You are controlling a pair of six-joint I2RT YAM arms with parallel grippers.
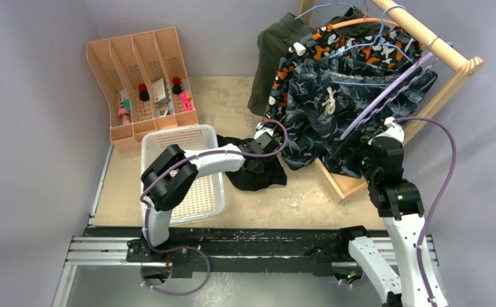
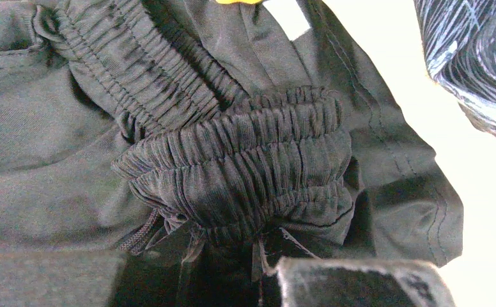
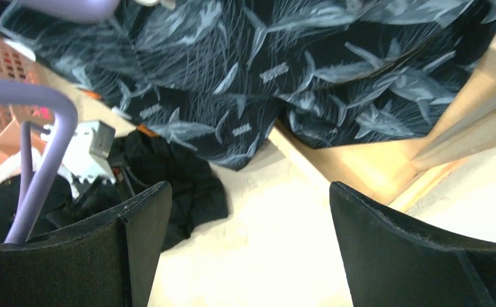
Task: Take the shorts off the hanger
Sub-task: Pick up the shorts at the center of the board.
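Observation:
The black shorts (image 1: 261, 174) lie crumpled on the table beside the white basket. My left gripper (image 1: 259, 152) is down on them. In the left wrist view, their gathered waistband (image 2: 245, 169) bunches into the gripper (image 2: 232, 265), pinched between the fingers. The blue-grey camouflage shorts (image 1: 332, 112) hang at the front of the rack, the orange-black-white camouflage pair (image 1: 351, 45) behind them, and the olive green pair (image 1: 274, 54) at the back left. My right gripper (image 3: 248, 220) is open and empty, well above the table by the rack's base, under the blue-grey pair (image 3: 245, 77).
A white basket (image 1: 153, 150) stands under my left arm. An orange divider tray (image 1: 114, 70) with small items is at the back left. The wooden rack's rail (image 1: 424, 35) and base (image 1: 344, 184) stand to the right. Purple cables loop over both arms.

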